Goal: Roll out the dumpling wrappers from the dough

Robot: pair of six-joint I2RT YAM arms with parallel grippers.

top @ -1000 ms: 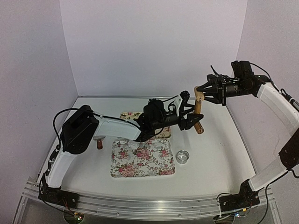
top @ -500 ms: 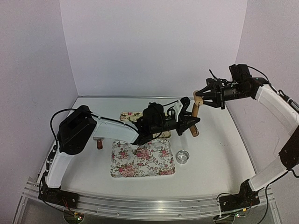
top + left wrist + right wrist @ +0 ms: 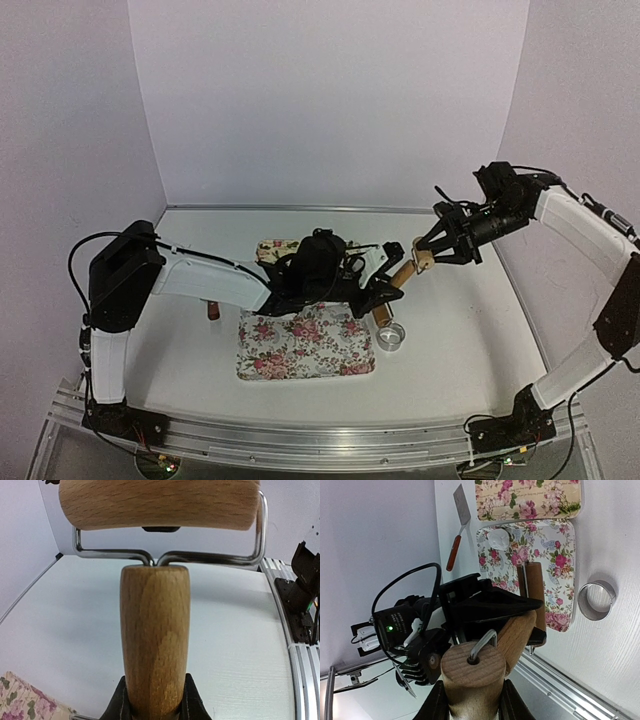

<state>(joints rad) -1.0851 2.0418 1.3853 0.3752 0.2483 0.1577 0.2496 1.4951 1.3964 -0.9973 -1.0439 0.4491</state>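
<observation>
A wooden roller hangs in the air between both arms. My left gripper (image 3: 155, 700) is shut on its handle (image 3: 155, 640), with the drum (image 3: 160, 502) crossing the top of that view on a wire frame. My right gripper (image 3: 472, 700) is shut on one end of the drum (image 3: 472, 666). From above, the right gripper is at the drum and the left gripper (image 3: 388, 290) at the handle (image 3: 403, 274), over the right edge of the near flowered tray (image 3: 300, 360). A white lump of dough (image 3: 498, 539) lies on that tray. The dumpling wrappers are out of view.
A metal ring (image 3: 391, 336) stands on the table right of the near tray, just below the roller. A second flowered tray (image 3: 272, 247) lies behind. A spatula (image 3: 461, 510) rests left of the trays. A darker wooden cylinder (image 3: 380, 315) shows past my left fingers.
My left gripper has shut on the roller's handle. Both arms have brought the roller down and to the left, from high near the back to just above the tray's right edge.
</observation>
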